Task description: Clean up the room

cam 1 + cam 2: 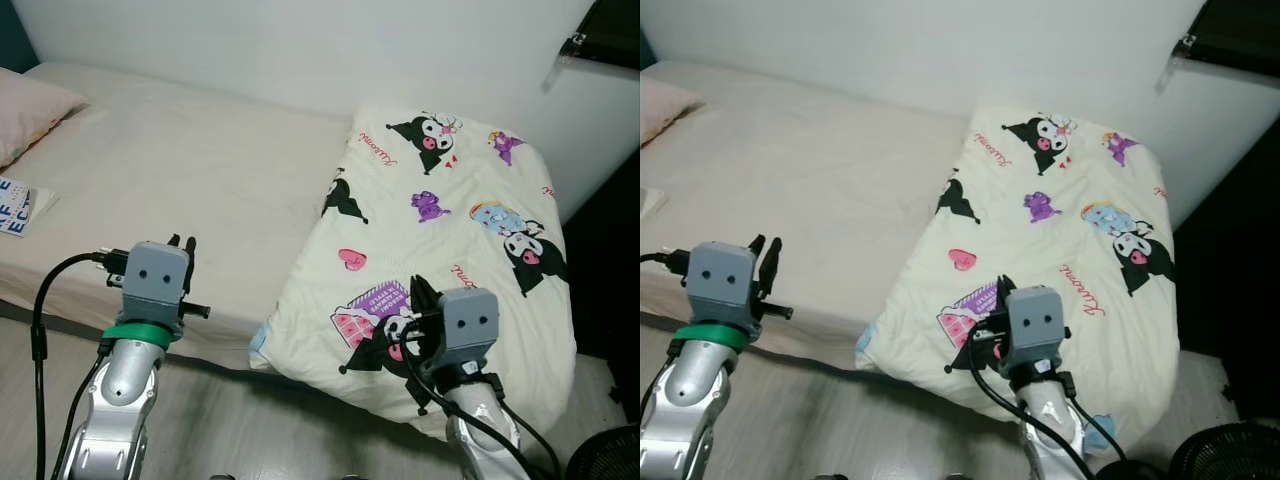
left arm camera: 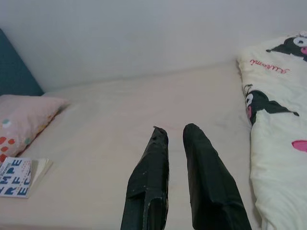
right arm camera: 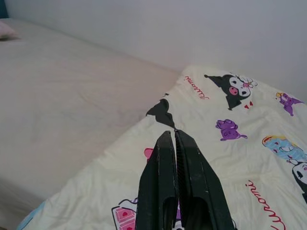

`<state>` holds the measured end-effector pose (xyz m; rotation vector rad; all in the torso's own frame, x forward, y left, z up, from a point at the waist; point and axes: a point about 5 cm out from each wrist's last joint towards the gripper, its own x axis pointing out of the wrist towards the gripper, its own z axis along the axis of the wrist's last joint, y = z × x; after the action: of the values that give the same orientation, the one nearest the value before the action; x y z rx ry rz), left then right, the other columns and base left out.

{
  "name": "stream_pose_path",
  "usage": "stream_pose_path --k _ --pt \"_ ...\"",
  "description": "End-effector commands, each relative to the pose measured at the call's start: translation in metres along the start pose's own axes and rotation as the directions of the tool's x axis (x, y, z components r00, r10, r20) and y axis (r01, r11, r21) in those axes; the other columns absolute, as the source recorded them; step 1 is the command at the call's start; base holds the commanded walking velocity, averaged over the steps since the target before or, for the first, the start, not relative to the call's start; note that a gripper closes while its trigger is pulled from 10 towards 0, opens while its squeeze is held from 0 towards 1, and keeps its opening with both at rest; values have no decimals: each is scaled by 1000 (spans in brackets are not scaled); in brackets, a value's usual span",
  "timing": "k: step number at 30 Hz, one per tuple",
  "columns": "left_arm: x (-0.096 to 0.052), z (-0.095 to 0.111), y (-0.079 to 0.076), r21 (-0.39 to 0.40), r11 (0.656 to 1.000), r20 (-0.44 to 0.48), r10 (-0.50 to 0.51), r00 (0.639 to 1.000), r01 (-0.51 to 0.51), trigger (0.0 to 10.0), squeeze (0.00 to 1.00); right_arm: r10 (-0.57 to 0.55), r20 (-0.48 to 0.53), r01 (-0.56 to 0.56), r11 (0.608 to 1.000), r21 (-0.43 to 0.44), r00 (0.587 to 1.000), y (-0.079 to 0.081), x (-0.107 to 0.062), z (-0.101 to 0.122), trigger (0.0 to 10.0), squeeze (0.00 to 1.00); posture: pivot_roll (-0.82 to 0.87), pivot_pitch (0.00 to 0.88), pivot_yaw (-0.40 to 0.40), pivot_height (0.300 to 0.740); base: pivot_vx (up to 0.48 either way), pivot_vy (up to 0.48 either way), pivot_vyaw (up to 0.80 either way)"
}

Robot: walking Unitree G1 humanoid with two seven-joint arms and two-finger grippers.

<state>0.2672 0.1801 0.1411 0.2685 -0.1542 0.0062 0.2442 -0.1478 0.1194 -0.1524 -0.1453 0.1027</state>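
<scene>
The right gripper (image 1: 420, 300), fingers pressed together, is hovering over the quilt (image 1: 440, 230) at the bed's (image 1: 180, 170) foot; soft, floppy, best pinched at its near corner. The left gripper (image 1: 182, 243), slightly parted, is idling.

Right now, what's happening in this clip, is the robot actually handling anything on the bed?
Not at this moment. The robot stands at the side of a bed with both arms raised. Its left gripper hovers over the bare sheet with its fingers slightly apart, holding nothing. Its right gripper is shut and empty, poised above the cartoon-print comforter, which lies bunched on the robot's right part of the bed. A pink pillow and a book sit at the far left.
</scene>
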Motion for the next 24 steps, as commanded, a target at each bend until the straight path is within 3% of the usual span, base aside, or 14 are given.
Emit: stream_pose_path --k 1,12,13,16,19,24 --pt "-2 -8 -4 -9 1000 -41 -20 999 20 10000 0 -1 -13 1 1000 -8 1000 1 -2 -1 10000 0 -40 0 18 740 0 0 0" --pt "-7 -12 -5 14 999 -49 -32 998 32 10000 0 -3 -12 3 1000 11 1000 5 -3 -2 10000 0 -29 0 29 740 0 0 0" --pt "-8 -18 -1 -69 998 -102 7 995 -14 10000 0 -21 -20 21 1000 23 1000 7 -5 -3 10000 0 -26 0 34 740 0 0 0" --pt "-6 -19 2 -110 993 -121 26 992 -40 10000 0 -25 -22 26 999 31 999 8 -5 -4 10000 0 -26 0 34 740 0 0 0" --pt "-2 -15 4 -67 997 -85 24 996 -30 10000 0 -25 -17 26 999 29 1000 8 -1 -4 10000 0 -23 0 34 740 0 0 0" --pt "0 -15 1 -67 998 -81 16 997 -21 10000 0 -33 -10 33 999 30 999 5 1 -2 10000 0 -23 0 34 740 0 0 0"
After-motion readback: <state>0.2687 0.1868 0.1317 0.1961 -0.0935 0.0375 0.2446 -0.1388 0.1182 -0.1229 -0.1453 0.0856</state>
